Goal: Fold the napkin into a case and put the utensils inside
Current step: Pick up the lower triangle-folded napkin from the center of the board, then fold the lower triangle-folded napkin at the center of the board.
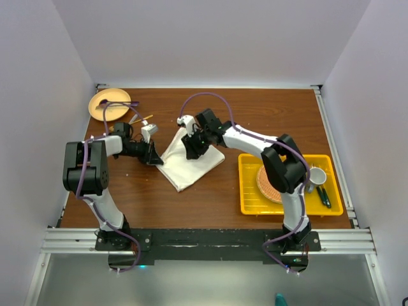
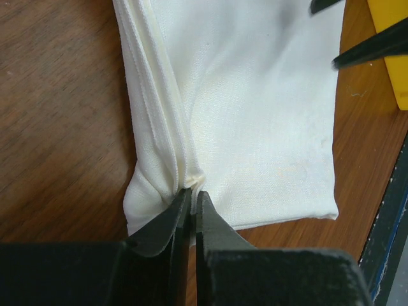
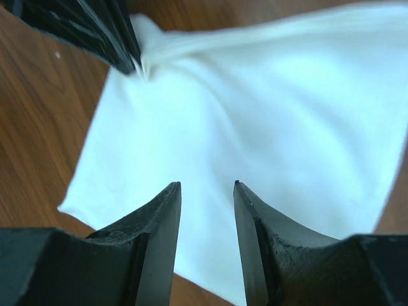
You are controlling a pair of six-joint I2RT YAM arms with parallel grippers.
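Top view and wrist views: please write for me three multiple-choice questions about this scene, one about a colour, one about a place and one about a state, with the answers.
1. What colour is the tray?
A. blue
B. yellow
C. green

2. Where does the plate lie?
A. in the tray
B. at the near right corner
C. at the far left corner of the table

3. How is the left hand?
A. shut on the napkin
B. wide open in the air
C. resting in the tray

Answers:
1 B: the top view shows it bright yellow.
2 C: in the top view it sits at the back on the left.
3 A: the left wrist view shows it pinching the folded edge of the cloth.
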